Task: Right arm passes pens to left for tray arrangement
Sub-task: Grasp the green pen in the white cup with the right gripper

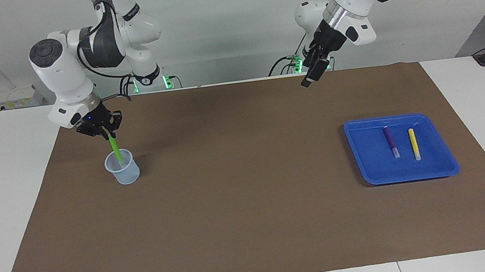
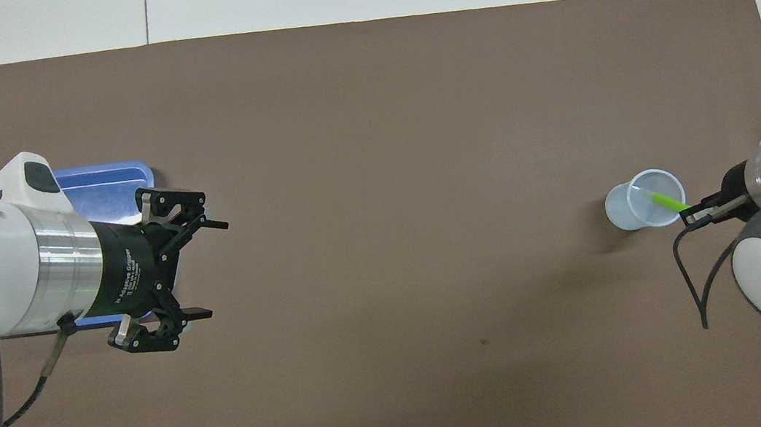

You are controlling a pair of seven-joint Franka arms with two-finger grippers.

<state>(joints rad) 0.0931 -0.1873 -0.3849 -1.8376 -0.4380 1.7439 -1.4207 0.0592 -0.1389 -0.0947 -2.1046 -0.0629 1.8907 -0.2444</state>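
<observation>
My right gripper is shut on the top of the green pen, above the translucent cup. The pen's lower end still dips into the cup. The purple pen and the yellow pen lie side by side in the blue tray at the left arm's end of the table. My left gripper hangs open and empty in the air over the mat, and its arm hides most of the tray in the overhead view.
A brown mat covers the table between the cup and the tray. White tabletop borders it at both ends.
</observation>
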